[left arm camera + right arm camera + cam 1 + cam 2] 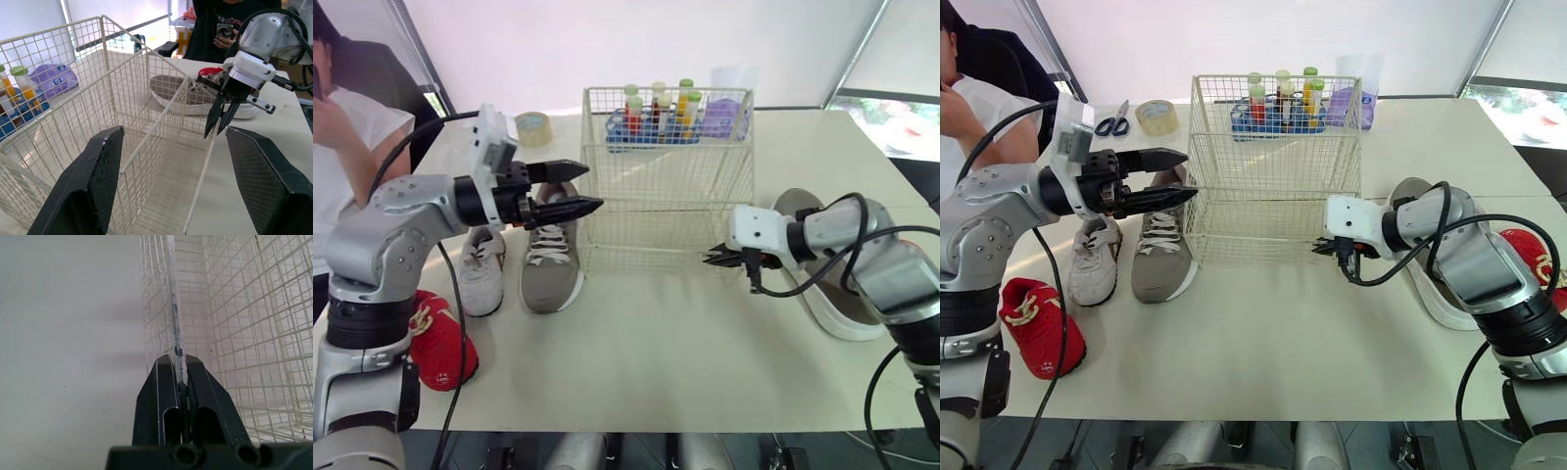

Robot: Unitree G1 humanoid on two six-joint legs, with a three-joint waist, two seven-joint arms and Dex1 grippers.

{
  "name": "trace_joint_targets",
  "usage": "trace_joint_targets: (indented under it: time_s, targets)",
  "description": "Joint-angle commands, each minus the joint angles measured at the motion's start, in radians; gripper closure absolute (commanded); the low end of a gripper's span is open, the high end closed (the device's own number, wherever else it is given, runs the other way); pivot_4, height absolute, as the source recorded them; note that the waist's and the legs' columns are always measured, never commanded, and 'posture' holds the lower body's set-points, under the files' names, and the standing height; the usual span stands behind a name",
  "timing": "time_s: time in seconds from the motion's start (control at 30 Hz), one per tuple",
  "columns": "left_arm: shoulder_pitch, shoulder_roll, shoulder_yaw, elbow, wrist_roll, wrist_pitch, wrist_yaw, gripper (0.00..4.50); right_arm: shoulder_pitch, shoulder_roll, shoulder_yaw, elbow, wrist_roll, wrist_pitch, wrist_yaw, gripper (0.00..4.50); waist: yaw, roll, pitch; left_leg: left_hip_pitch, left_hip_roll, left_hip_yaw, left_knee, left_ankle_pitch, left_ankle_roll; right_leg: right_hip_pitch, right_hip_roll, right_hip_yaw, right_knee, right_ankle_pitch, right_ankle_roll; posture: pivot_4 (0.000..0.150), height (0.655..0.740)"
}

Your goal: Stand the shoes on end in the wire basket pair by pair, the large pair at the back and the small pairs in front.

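The right gripper [713,258] has its two black fingers [161,396] squeezed tight on the front rim near the right corner of the one wire basket [666,176]. The left gripper [594,186] hangs just beside the left wall of the basket, up near its rim, and its two fingers [93,181] are wide apart with nothing between them. The basket stands in the middle of the table [656,372]. I can count five shoes, all lying flat on the table around the basket. On the left there are three: one big grey shoe [548,259] close to the basket, one small white shoe [481,272] just beside it, and one small red shoe [438,343] nearer, at the table's edge. On the right there are two: another big grey shoe [830,315] partly behind the right arm, and one more red shoe [1528,253] further right. Behind the basket sit a blue tray of small bottles [651,119], one purple bag [724,117], one tape roll [533,127] and one pair of scissors [1114,123]. A person [347,137] sits at the far left.
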State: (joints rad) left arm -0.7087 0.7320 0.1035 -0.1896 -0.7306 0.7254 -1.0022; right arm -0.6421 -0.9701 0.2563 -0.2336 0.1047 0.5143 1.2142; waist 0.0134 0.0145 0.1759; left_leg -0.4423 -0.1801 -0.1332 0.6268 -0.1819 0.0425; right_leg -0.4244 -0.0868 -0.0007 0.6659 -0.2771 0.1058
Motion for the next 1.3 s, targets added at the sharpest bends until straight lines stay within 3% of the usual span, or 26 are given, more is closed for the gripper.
trace_joint_targets:
  time_s: [0.03, 0.53, 0.63, 0.8, 0.87, 1.03, 1.2, 1.3]
  targets:
    - [-0.021, -0.004, 0.015, -0.005, 0.0, -0.026, -0.006, 1.1, 0.003, -0.025, -0.045, -0.055, 0.024, 0.002, 0.02, 4.49, 0.0, 0.0, 0.0, 0.0, 0.0, 0.0, 0.0, 0.0, 0.0, 0.0, 0.0, 0.0, 0.0, 0.0, 0.0, 0.15, 0.74]
    - [-0.023, -0.003, 0.017, -0.006, -0.003, -0.026, -0.001, 1.1, 0.031, -0.018, -0.064, -0.115, 0.057, 0.07, 0.002, 4.49, -0.001, 0.0, 0.0, 0.0, 0.0, 0.0, 0.0, 0.0, 0.0, 0.0, 0.0, 0.0, 0.0, 0.0, 0.0, 0.15, 0.74]
    - [-0.023, -0.003, 0.017, -0.006, -0.003, -0.026, -0.001, 1.1, 0.031, -0.018, -0.067, -0.12, 0.063, 0.079, 0.0, 3.45, -0.001, 0.0, 0.0, 0.0, 0.0, 0.0, 0.0, 0.0, 0.0, 0.0, 0.0, 0.0, 0.0, 0.0, 0.0, 0.15, 0.74]
    - [-0.026, -0.004, 0.016, -0.007, -0.004, -0.025, 0.001, 1.1, 0.023, -0.04, -0.094, -0.146, 0.089, 0.093, -0.001, 0.9, -0.001, 0.0, 0.0, 0.0, 0.0, 0.0, 0.0, 0.0, 0.001, 0.0, 0.0, 0.0, 0.0, 0.0, 0.0, 0.15, 0.74]
    - [-0.026, -0.004, 0.016, -0.008, -0.004, -0.024, 0.001, 1.1, 0.009, -0.047, -0.123, -0.161, 0.112, 0.105, 0.0, 0.07, -0.001, 0.0, 0.0, 0.0, 0.0, 0.0, 0.0, 0.0, 0.001, 0.0, 0.0, 0.0, 0.0, 0.0, 0.0, 0.15, 0.74]
    - [-0.028, -0.005, 0.019, -0.011, -0.011, -0.019, 0.001, 1.1, -0.048, -0.037, -0.266, -0.219, 0.252, 0.207, -0.02, 0.07, -0.001, 0.0, 0.0, 0.0, 0.0, 0.0, 0.0, -0.001, 0.001, 0.001, 0.0, 0.0, 0.0, 0.0, 0.0, 0.15, 0.74]
    - [-0.03, -0.001, 0.047, -0.031, -0.083, 0.032, -0.002, 1.1, -0.079, -0.067, -0.614, -0.265, 0.469, 0.453, -0.107, 0.07, 0.004, 0.0, 0.0, -0.001, 0.0, 0.0, -0.001, -0.001, 0.001, 0.0, 0.0, 0.0, -0.001, 0.0, 0.0, 0.15, 0.74]
    - [-0.012, 0.01, 0.031, -0.049, -0.1, 0.044, -0.029, 1.1, 0.027, -0.103, -0.8, -0.261, 0.47, 0.563, -0.17, 0.07, 0.007, -0.001, -0.001, -0.001, 0.0, 0.0, -0.001, -0.001, 0.002, 0.0, 0.0, 0.0, -0.002, 0.0, 0.0, 0.15, 0.74]
